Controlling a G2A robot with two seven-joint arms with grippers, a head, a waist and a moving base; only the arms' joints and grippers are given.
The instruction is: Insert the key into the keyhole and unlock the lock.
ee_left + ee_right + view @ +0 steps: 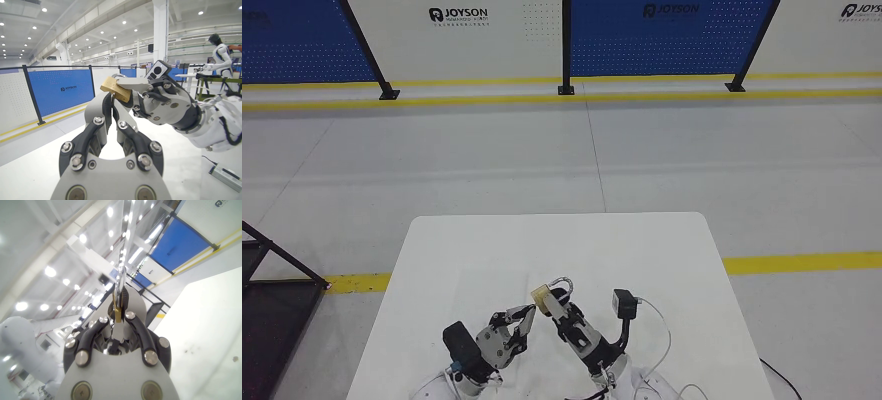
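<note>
In the top view both arms meet in the lower centre of the frame, over the lower part of the white bench (542,240). The right pincer (554,306) is closed on the lock (541,296), a brass padlock held clear of the bench. Its steel shackle (560,285) points toward the upper right of the frame. In the right wrist view the right pincer (120,299) clamps the lock (118,315) by its flat faces, and the shackle (122,275) sticks out past the fingertips. The left pincer (525,320) sits just to the lower left of the lock. It is closed on the key (113,97), a thin metal blade pinched between its black pads (107,113). In the left wrist view the key's end touches the underside of the tilted lock (115,89). Whether the key has entered the lock cannot be told.
</note>
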